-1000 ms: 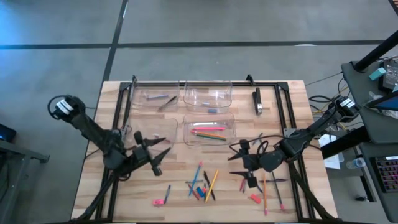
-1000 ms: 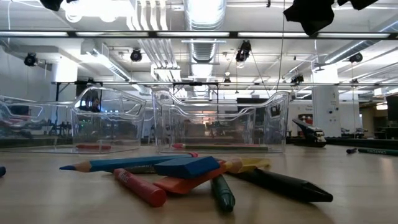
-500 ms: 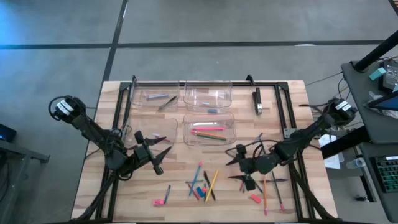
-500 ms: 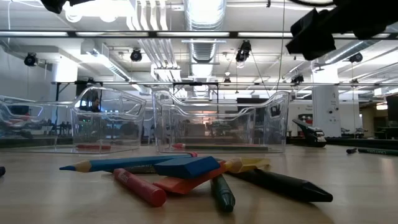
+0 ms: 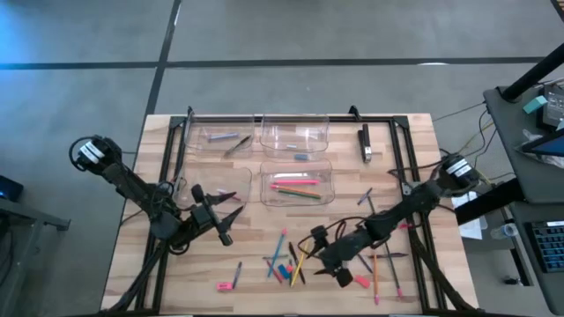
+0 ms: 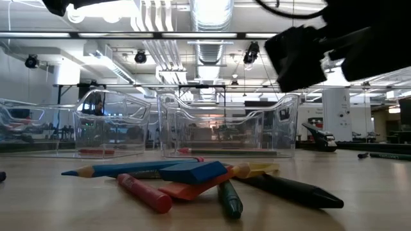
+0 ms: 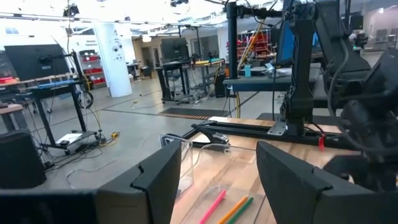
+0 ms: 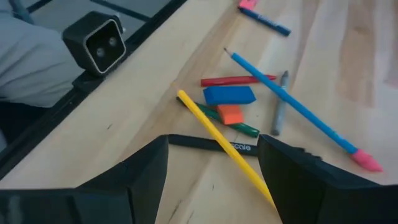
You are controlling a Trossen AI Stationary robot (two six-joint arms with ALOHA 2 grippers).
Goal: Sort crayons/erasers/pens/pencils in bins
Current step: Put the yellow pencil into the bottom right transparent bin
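Note:
A pile of sticks and blocks (image 5: 286, 261) lies on the wood near the table's near edge. The right wrist view shows a yellow pencil (image 8: 217, 137), blue pencil (image 8: 292, 102), blue eraser (image 8: 229, 94), orange eraser (image 8: 231, 114), red stick (image 8: 239, 79), green crayon (image 8: 239, 127), black pen (image 8: 199, 143) and grey pen (image 8: 280, 115). My right gripper (image 5: 312, 255) (image 8: 212, 143) is open, just right of the pile and above it. My left gripper (image 5: 231, 218) (image 7: 219, 152) waits open beside the bin holding pencils (image 5: 298, 183).
Four clear bins stand toward the far side: one with pens (image 5: 225, 141), one with a blue eraser (image 5: 295, 136), the pencil bin, and one (image 5: 211, 183) by my left gripper. A pink stick (image 5: 227, 284), a pink eraser (image 5: 361, 280) and pencils (image 5: 375, 269) lie apart. Black frame rails (image 5: 176, 150) border the table.
My right gripper has travelled toward the table's left and near edges and come lower, from beside the loose pencils to the pile's right side; in the low view its dark body has dropped into the picture. Nothing on the table has moved.

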